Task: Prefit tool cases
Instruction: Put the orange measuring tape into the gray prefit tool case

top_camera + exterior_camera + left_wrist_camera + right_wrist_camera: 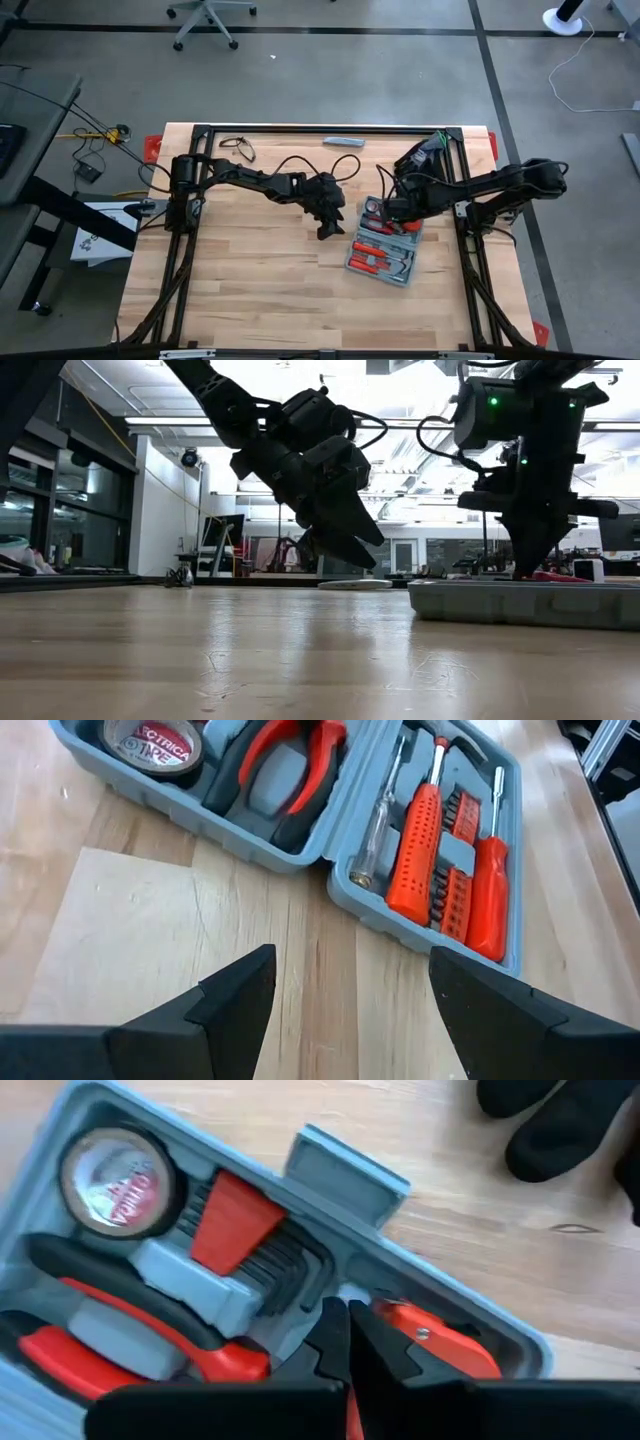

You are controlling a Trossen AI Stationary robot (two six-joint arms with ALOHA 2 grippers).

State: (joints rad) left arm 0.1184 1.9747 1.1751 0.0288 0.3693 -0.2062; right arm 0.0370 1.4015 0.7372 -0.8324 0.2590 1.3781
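Bare wooden worktop [250, 660] fronts the open grey-blue plastic tool case [385, 245]; right end effector [348, 1345], pinched shut, seats an orange-handled tool [430, 1342]. Left end effector [350, 1000] hovers wide. Next, likely release.

Left end effector [327, 222] hovers with fingers spread; right end effector [392, 212] pinched closed

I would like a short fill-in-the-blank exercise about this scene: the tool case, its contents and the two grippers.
1. The grey-blue tool case lies on the table with its lid ____.
2. The right gripper is down inside the case with its fingers ____.
3. The left gripper hovers beside the case, over bare wood, with its fingers ____.
4. The handles of the screwdrivers in the case are ____ in colour.

Missing words: open; shut; open; red
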